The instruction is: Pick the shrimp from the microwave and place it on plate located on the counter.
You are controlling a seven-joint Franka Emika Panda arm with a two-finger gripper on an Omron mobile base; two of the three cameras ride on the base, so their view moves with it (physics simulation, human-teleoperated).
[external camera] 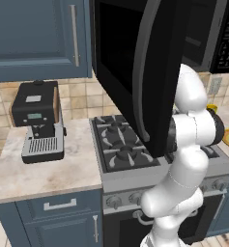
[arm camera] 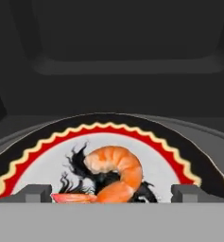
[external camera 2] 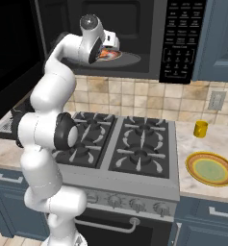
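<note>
Gripper: the gripper (arm camera: pixel 111 193) is inside the microwave (external camera 2: pixel 183 43), fingers spread wide, holding nothing.
Shrimp: the shrimp (arm camera: pixel 116 172) lies on a patterned dish (arm camera: pixel 42 146), straight ahead between the fingertips (arm camera: pixel 37 193).
Long axis: curled, running roughly across the finger gap.
Next move: probably a short advance, then close.
Plate: the plate (external camera 2: pixel 211 169) sits on the counter (external camera 2: pixel 192 144), far below and to the gripper's right.

Glossy white arm of rounded segments, dark bands at joints, grey cap on wrist, small dark fingertips (arm camera: pixel 36 193)
</note>
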